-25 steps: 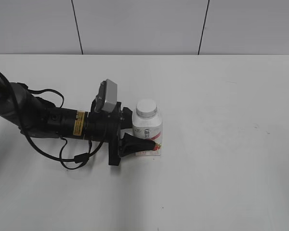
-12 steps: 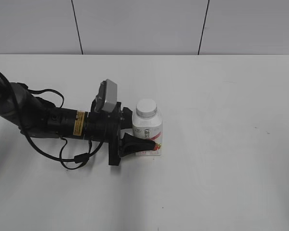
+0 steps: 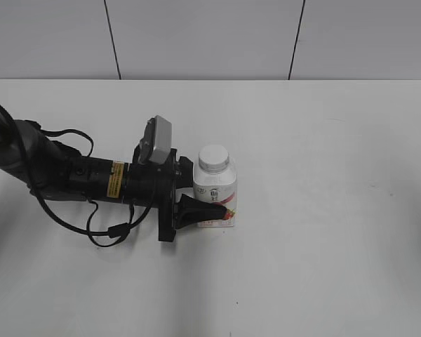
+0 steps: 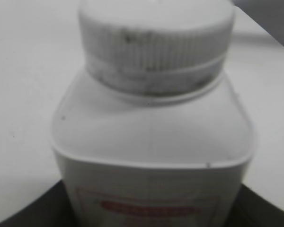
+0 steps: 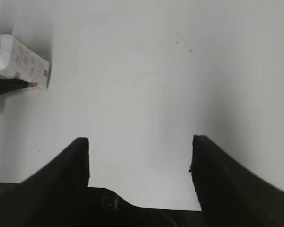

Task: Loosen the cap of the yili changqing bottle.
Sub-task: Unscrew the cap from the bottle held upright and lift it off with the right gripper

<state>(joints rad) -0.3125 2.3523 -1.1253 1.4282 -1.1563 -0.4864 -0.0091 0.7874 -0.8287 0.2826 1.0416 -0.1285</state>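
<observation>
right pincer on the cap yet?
No. In the right wrist view the right pincer hangs open over bare table, far from the bottle.

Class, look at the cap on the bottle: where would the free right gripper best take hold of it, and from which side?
Grip the cap on its ribbed rim, coming down from above. The bottle stands upright with the cap on top and clear all round, while the left gripper clamps the body low down. The ribs probably give the open right gripper purchase for twisting.
</observation>
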